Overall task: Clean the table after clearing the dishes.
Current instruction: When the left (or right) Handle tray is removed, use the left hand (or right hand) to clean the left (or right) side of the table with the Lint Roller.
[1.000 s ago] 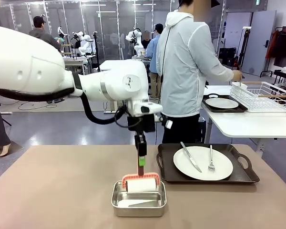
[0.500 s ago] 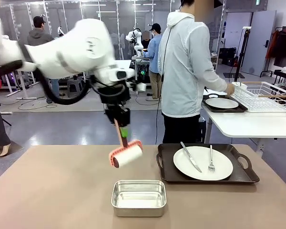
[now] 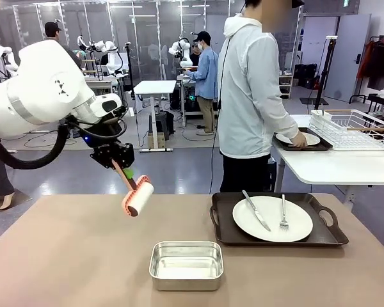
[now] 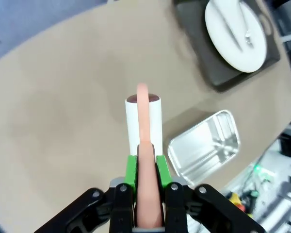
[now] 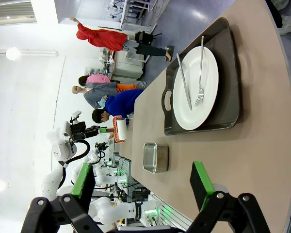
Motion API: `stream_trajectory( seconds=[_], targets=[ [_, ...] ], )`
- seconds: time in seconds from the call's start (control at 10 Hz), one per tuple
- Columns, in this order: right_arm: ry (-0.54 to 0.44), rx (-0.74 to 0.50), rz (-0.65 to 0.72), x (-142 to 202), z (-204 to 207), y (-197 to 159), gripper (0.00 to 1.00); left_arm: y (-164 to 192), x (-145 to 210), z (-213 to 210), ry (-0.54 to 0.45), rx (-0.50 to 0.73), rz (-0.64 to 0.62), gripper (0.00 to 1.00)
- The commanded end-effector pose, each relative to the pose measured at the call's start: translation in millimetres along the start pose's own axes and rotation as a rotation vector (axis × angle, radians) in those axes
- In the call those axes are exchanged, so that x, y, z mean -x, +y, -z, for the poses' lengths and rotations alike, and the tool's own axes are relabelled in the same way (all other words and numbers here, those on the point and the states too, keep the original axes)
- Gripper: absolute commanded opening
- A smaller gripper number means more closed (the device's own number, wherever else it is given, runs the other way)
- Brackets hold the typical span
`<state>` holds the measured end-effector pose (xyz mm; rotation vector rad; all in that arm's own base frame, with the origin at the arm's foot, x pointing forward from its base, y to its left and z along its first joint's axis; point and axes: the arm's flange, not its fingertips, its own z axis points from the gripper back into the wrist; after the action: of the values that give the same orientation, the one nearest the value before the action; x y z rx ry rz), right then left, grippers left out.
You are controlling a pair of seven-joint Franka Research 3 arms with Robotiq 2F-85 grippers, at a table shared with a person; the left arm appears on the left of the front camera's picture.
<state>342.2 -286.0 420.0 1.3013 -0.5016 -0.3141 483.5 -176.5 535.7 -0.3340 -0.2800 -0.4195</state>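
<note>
The tan counter point(image 3: 70, 256) is half cleared: one plated tray point(image 3: 227, 236) sits on it, the other tray point(image 3: 283, 145) on the white side counter point(image 3: 333, 166). The left tool point(image 4: 145, 170) clenches a lint roller point(image 3: 139, 198) above the tan counter; the right tool point(image 5: 141, 182) gapes empty. Rolling is not yet begun.

The surface point(image 3: 64, 256) is plain tan. The plate point(image 3: 272, 220) is white, its tray point(image 3: 326, 238) is dark, and the little pan point(image 3: 186, 265) is shiny silver. The lint roller point(image 3: 139, 198) is white with a pink frame, and the black fingers point(image 4: 120, 208) have green pads.
</note>
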Motion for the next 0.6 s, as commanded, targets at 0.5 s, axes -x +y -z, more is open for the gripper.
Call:
stream_trajectory(
  seconds=[0.5],
  targets=[
    [-0.004, -0.007, 0.0, 2.0, -0.6, 4.2, 1.0, 59.7, -18.6, 9.1, -0.032, 0.154, -0.244, 0.21]
  ],
)
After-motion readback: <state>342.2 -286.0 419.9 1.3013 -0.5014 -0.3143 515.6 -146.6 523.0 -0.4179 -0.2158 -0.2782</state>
